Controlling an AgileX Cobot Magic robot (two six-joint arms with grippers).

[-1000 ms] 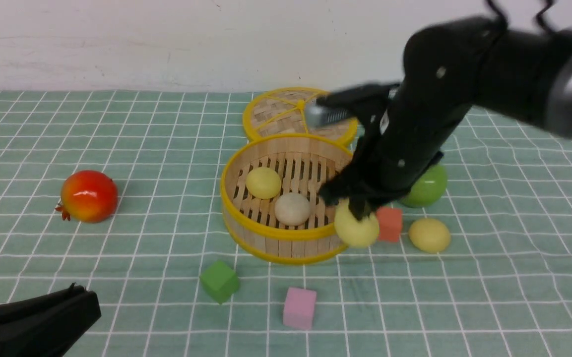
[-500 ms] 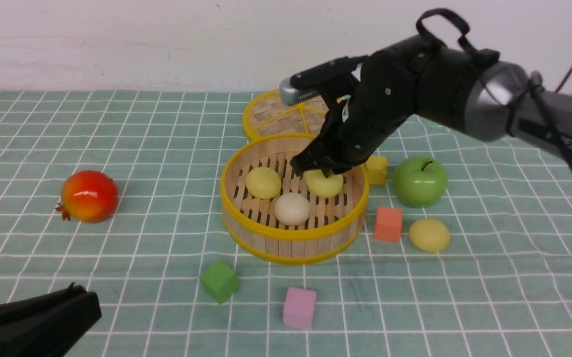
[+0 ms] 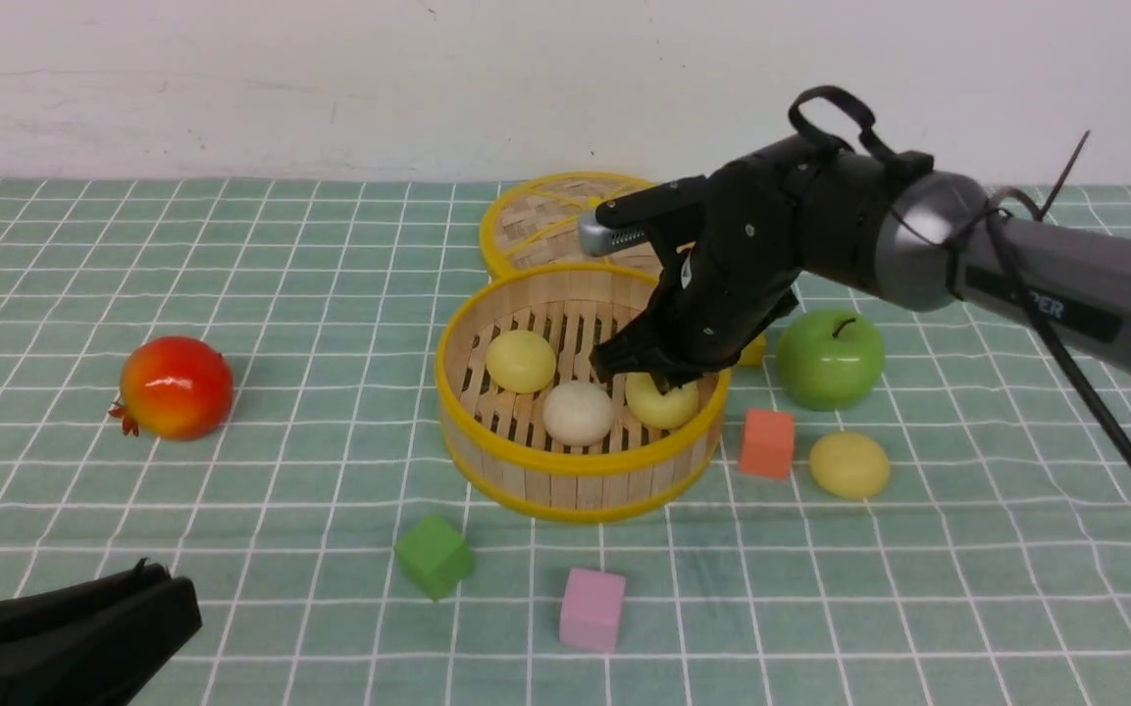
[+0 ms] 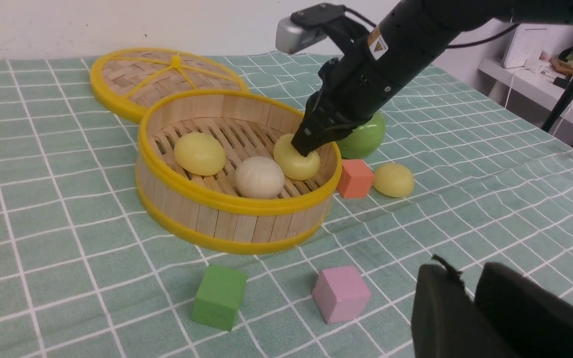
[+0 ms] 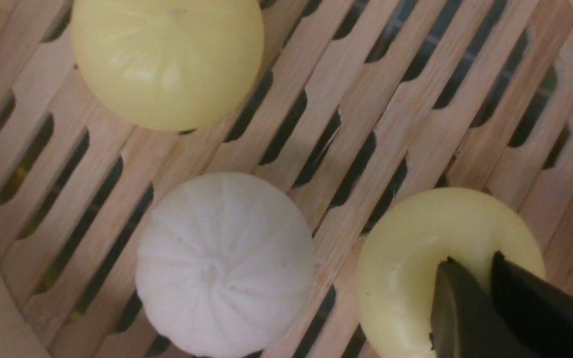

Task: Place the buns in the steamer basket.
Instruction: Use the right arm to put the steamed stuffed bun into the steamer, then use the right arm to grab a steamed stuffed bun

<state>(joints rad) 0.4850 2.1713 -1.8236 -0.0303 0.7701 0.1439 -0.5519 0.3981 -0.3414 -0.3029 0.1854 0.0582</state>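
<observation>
The steamer basket (image 3: 575, 480) stands mid-table with three buns on its slatted floor: a pale yellow one (image 3: 521, 361), an off-white one (image 3: 578, 412) and a second yellow one (image 3: 663, 402). My right gripper (image 3: 648, 378) reaches down into the basket, its jaws shut on the top of that second yellow bun (image 5: 415, 248), which rests on the slats. A fourth, yellow bun (image 3: 849, 464) lies on the cloth to the basket's right. My left gripper (image 4: 465, 271) hovers at the near left, fingers together with nothing between them.
The flat woven lid (image 3: 565, 221) lies behind the basket. A green apple (image 3: 830, 358) and an orange cube (image 3: 767, 443) sit right of the basket, near the loose bun. A green cube (image 3: 435, 556) and a pink cube (image 3: 592, 608) lie in front. A red fruit (image 3: 176, 387) is at the left.
My right gripper carried the yellow bun from outside the basket's right wall over the rim and lowered it onto the slats. The left gripper stayed put.
</observation>
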